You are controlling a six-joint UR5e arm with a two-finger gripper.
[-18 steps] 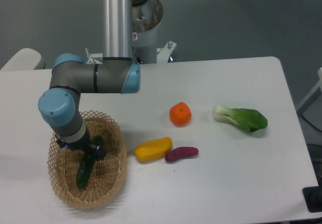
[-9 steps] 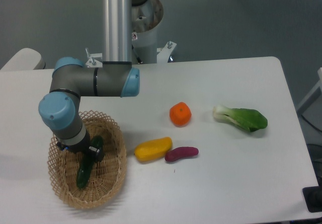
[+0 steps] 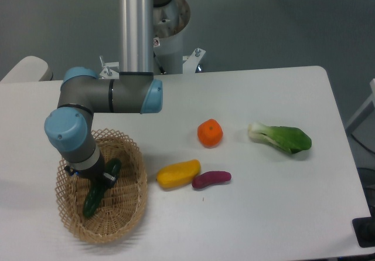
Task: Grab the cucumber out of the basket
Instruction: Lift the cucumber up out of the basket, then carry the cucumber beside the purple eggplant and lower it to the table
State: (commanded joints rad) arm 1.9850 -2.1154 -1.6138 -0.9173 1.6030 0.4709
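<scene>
Gripper (image 3: pixel 99 176) down in the basket (image 3: pixel 126 205), looks clamped on cucumber (image 3: pixel 94 199) near its top end — grasp prob done, lift out not yet

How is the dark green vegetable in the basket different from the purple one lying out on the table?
The cucumber is dark green; the purple piece is purple-red. The cucumber is clearly longer and slimmer, the purple piece short and stubby. The cucumber lies in the wicker basket with the gripper near its top end, while the purple piece sits on the bare table beside the yellow vegetable, with nothing gripping it. Both are smooth with rounded ends.
</scene>
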